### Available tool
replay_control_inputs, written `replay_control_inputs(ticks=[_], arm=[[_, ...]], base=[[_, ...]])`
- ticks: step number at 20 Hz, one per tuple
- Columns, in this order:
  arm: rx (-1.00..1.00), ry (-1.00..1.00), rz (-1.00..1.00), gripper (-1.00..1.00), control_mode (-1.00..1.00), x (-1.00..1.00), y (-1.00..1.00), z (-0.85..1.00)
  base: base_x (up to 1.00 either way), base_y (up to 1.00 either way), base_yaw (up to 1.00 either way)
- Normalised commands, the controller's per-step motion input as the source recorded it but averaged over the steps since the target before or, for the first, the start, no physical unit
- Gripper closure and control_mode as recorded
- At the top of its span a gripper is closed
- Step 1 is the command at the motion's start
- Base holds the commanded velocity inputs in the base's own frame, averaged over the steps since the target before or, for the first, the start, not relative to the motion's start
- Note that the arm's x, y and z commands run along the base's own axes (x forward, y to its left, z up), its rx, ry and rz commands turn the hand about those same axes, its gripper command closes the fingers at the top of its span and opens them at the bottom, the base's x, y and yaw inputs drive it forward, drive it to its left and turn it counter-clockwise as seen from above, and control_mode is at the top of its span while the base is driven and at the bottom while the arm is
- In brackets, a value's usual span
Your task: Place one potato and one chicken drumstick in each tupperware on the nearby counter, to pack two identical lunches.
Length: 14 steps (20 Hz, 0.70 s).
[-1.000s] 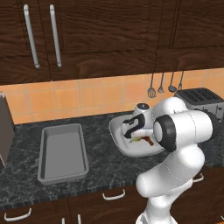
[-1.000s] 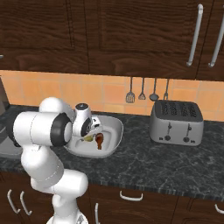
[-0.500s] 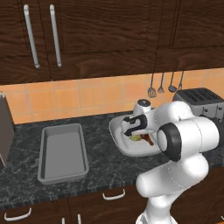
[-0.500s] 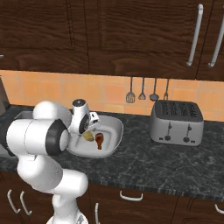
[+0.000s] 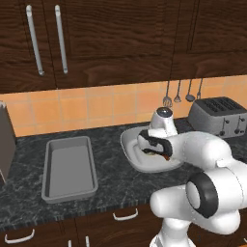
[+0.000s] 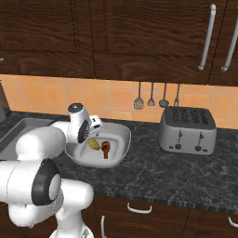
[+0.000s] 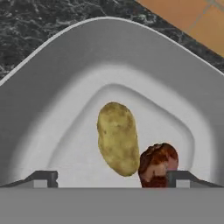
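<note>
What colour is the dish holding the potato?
White; the dish shows best in the hand view, with the potato lying in it.
</note>
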Motion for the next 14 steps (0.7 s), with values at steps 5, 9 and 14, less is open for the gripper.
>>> replay_control_inputs(ticks=[5,9,14], arm=[[0.01,-0.21,-0.14,-1.0,-1.0,-1.0,0.0,0.69],[0.2,-0.17,-0.16,-1.0,-1.0,-1.0,0.0,0.92],[0.29,-0.04,-0.22,-1.0,-1.0,-1.0,-0.03,0.73]], base=[[0.0,0.0,0.0],[0.0,0.0,0.0],[0.0,0.0,0.0]])
